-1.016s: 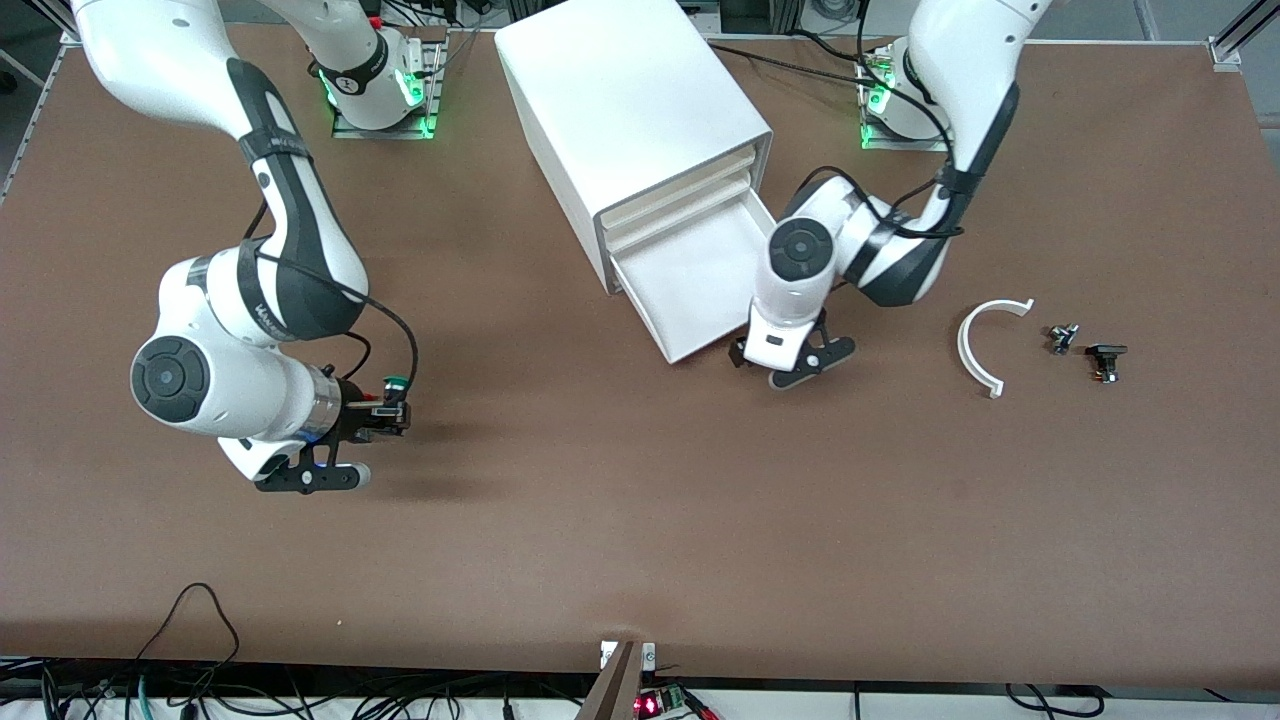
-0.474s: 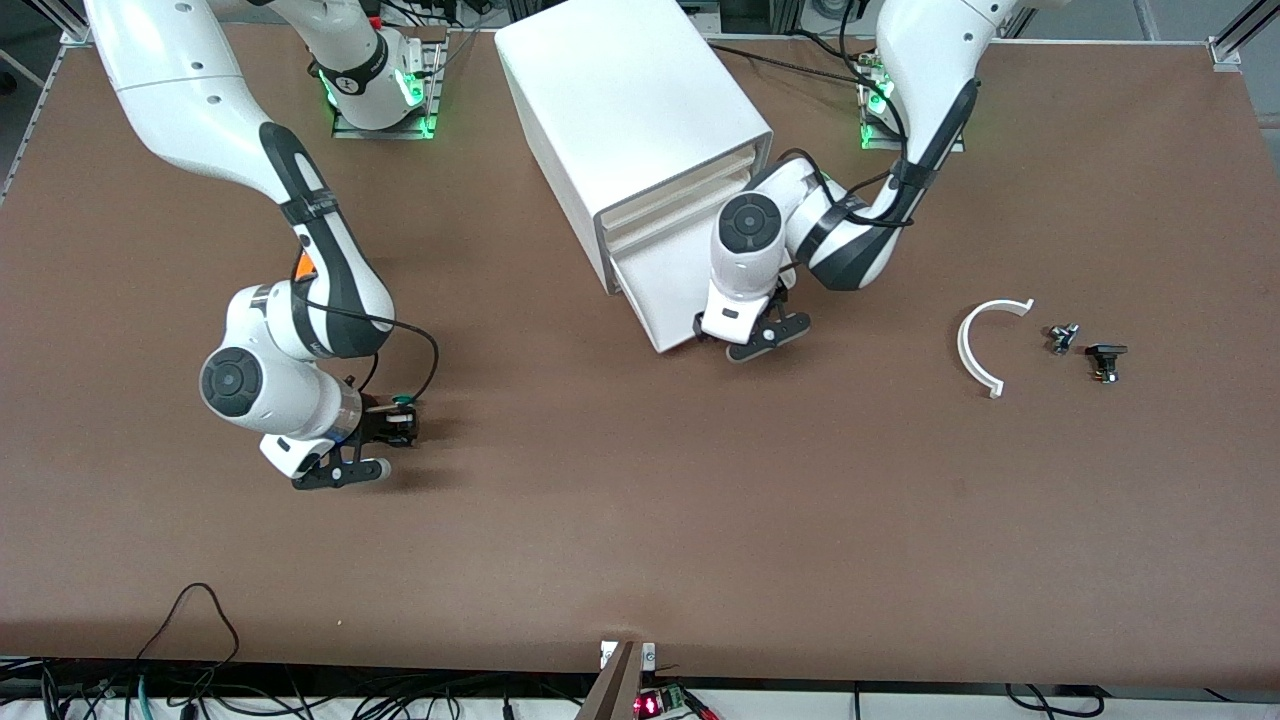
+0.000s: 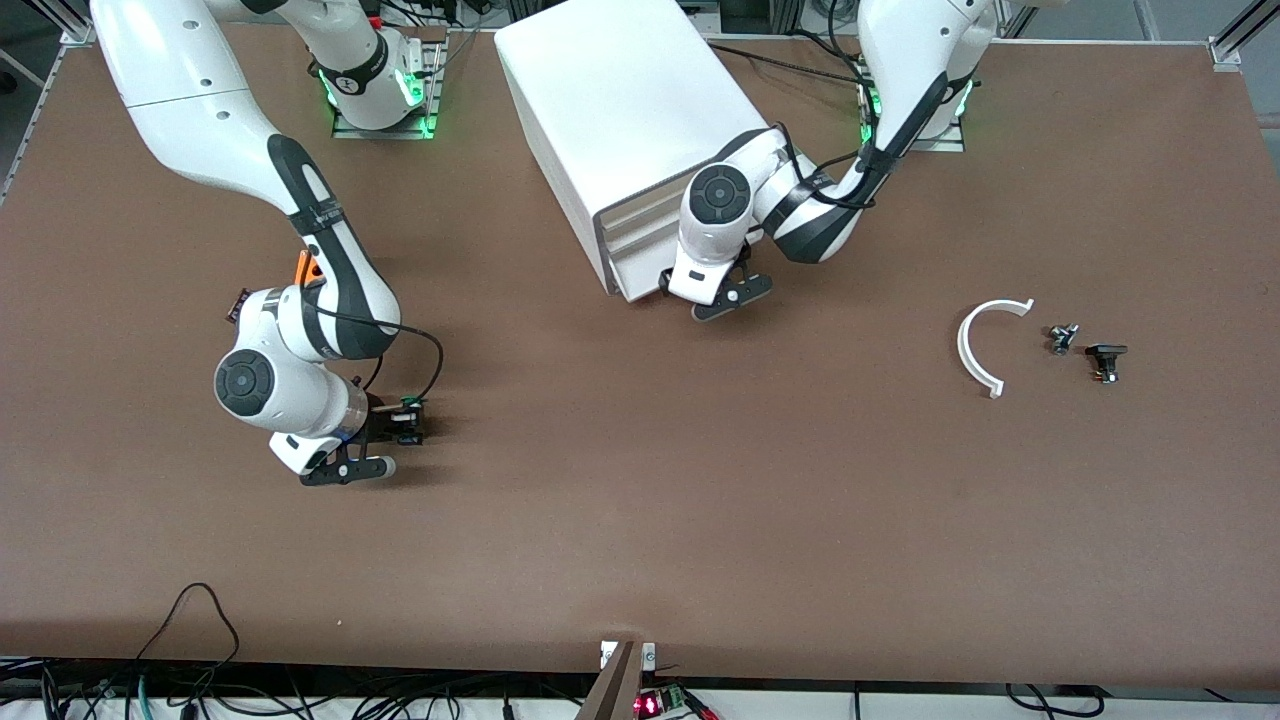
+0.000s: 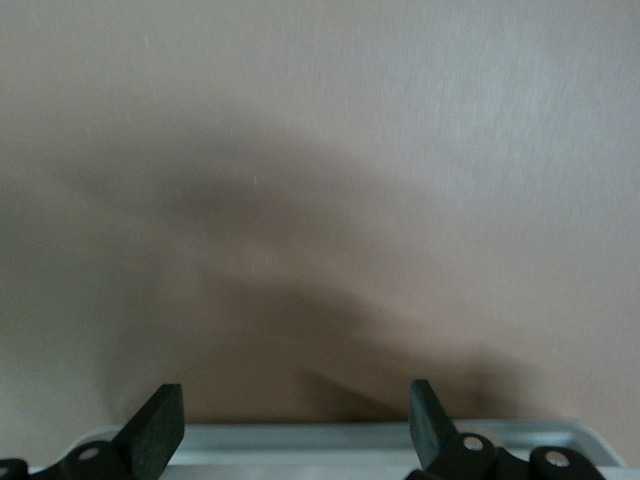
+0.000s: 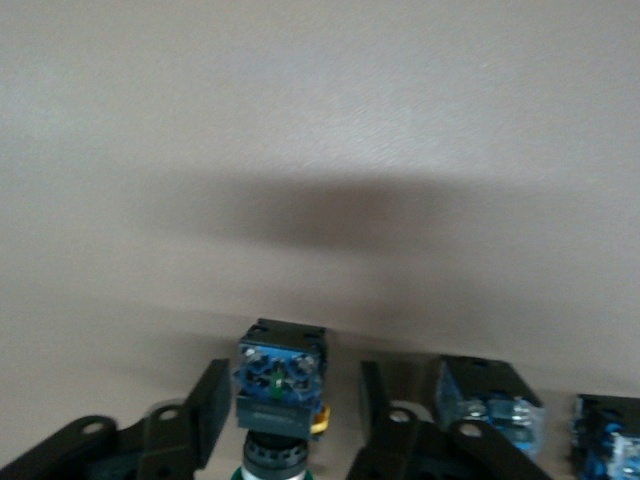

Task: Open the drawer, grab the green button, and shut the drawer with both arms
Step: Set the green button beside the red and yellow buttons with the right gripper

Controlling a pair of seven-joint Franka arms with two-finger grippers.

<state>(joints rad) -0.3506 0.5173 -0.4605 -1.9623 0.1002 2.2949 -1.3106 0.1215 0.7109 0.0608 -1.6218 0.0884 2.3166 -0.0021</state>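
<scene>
Counter: brown, wide. Cabinet stands between the arm bases, its front turned toward the camera and the left arm's end.

Drawer, lowest in the stack: front nearly flush with the cabinet face; inside hidden, contents not seen.

Left claw sits at the drawer front; in the left wrist view its fingers are spread apart with a white edge across the gap between them. Holds nothing.

Right claw is low over the counter toward the right arm's end, opening around the button. Button's long axis runs along the fingers: blue body end points away from the wrist, green cap back toward it.

White curved piece and two small dark parts lie toward the left arm's end.
</scene>
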